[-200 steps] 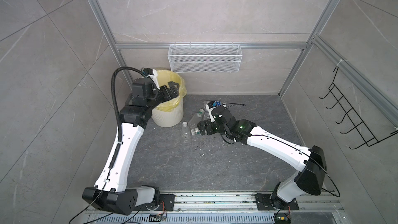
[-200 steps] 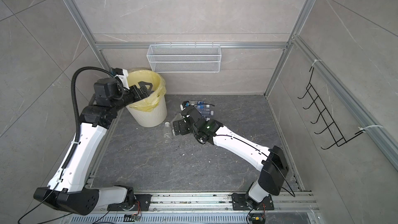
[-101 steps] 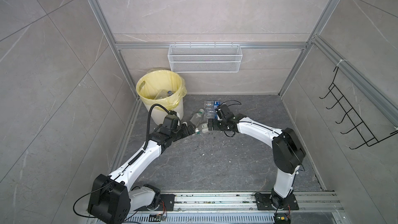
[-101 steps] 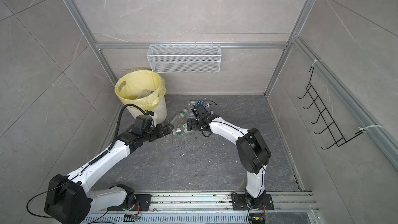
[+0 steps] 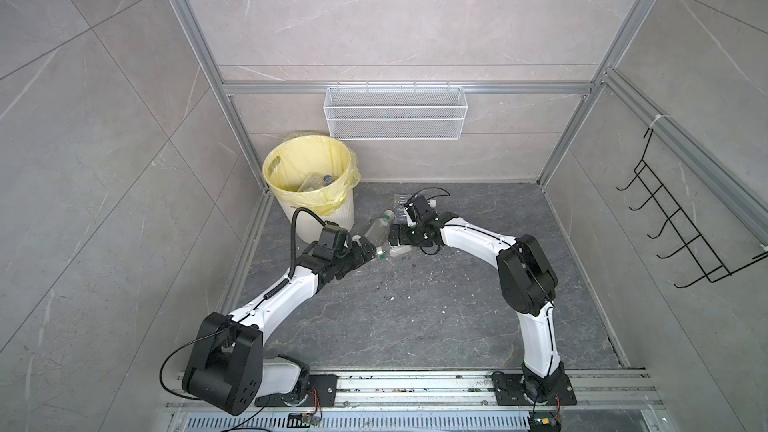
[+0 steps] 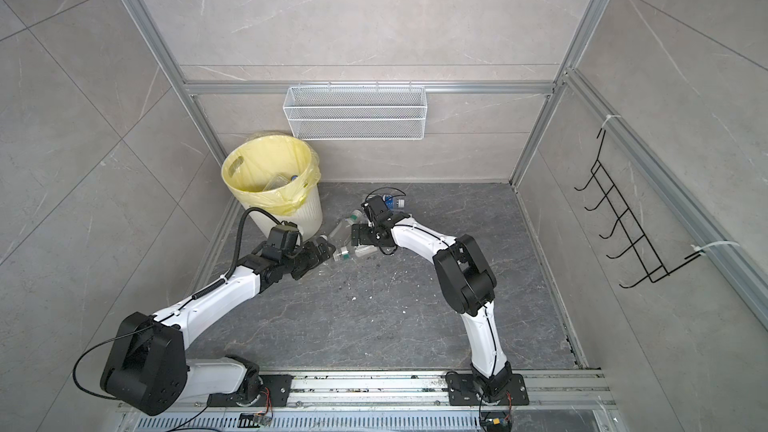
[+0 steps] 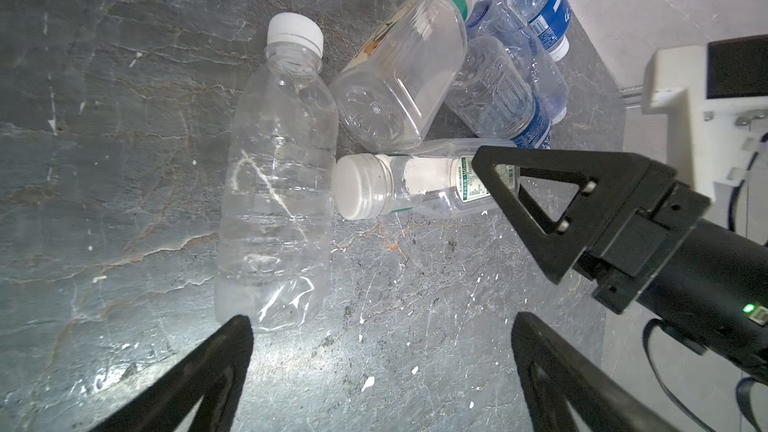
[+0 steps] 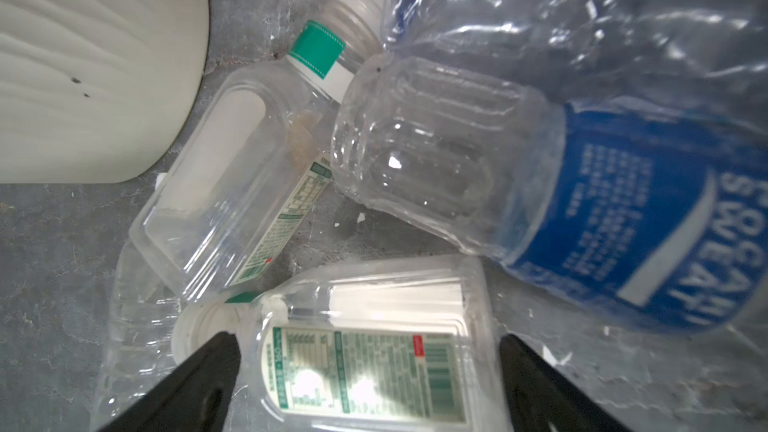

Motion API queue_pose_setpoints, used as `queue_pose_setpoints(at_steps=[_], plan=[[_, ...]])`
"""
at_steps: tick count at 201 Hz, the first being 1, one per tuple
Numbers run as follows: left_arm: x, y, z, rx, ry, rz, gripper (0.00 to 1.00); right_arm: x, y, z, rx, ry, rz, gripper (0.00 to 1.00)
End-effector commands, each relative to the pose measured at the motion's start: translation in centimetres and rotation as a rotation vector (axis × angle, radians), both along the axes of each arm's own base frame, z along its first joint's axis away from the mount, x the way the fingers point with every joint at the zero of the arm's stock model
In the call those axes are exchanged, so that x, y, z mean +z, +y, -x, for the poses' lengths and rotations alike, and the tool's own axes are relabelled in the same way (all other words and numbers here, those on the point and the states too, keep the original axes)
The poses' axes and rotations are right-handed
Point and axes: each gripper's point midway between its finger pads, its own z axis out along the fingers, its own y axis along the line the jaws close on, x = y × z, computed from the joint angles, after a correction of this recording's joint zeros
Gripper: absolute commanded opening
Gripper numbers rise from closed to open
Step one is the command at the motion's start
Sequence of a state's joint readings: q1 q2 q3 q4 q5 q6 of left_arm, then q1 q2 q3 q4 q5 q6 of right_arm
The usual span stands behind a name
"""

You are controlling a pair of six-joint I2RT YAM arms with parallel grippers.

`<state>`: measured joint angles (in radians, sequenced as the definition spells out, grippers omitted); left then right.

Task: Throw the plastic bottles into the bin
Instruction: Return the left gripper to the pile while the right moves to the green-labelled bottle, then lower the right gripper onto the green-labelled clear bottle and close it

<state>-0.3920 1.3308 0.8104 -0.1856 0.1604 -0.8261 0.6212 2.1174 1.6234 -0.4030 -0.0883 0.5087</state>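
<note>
Clear, dented plastic bottles lie jumbled beside the cream ribbed bin

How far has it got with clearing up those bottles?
Done: a few bottles lie inside the bin. In hand: nothing gripped; the open right gripper straddles a green-labelled bottle, the open left gripper faces a clear unlabelled bottle. Left: the small heap on the floor.

Bottles lie on the floor right of the bin.
</note>
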Motion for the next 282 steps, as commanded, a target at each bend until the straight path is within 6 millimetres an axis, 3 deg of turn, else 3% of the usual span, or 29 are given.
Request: queue_pose_setpoints(at_steps=[1, 51, 131, 159, 189, 205, 246, 282], plan=[[-0.2, 0.0, -0.3, 0.012, 0.001, 0.022, 1.00, -0.6, 0.3, 0.6, 0.030, 0.035, -0.007, 1.00], [-1.1, 0.6, -0.3, 0.013, 0.025, -0.004, 1.00, -0.4, 0.0, 3.0, 0.015, 0.066, -0.061, 0.99], [-1.1, 1.4, -0.4, 0.016, 0.026, -0.025, 1.00, 0.4, 1.9, 9.8, 0.073, 0.111, -0.077, 0.99], [-1.1, 1.6, -0.2, 0.014, 0.027, -0.034, 1.00, 1.5, 0.8, 11.7, 0.107, 0.087, -0.031, 1.00], [-1.1, 1.6, 0.0, 0.013, 0.030, -0.031, 1.00, 3.1, -2.6, 11.2, 0.112, -0.012, 0.139, 1.00], [-1.2, 1.4, -0.1, 0.015, 0.033, -0.019, 1.00, 3.5, -3.2, 10.3, 0.135, -0.066, 0.200, 1.00], [-0.3, 0.4, -0.4, 0.000, 0.026, 0.045, 1.00, 3.4, -0.5, 8.1, 0.255, -0.144, 0.208, 1.00], [0.3, 0.8, 0.4, 0.011, 0.014, 0.050, 1.00, 2.2, 1.3, 6.6, 0.332, -0.172, 0.231, 0.98]])
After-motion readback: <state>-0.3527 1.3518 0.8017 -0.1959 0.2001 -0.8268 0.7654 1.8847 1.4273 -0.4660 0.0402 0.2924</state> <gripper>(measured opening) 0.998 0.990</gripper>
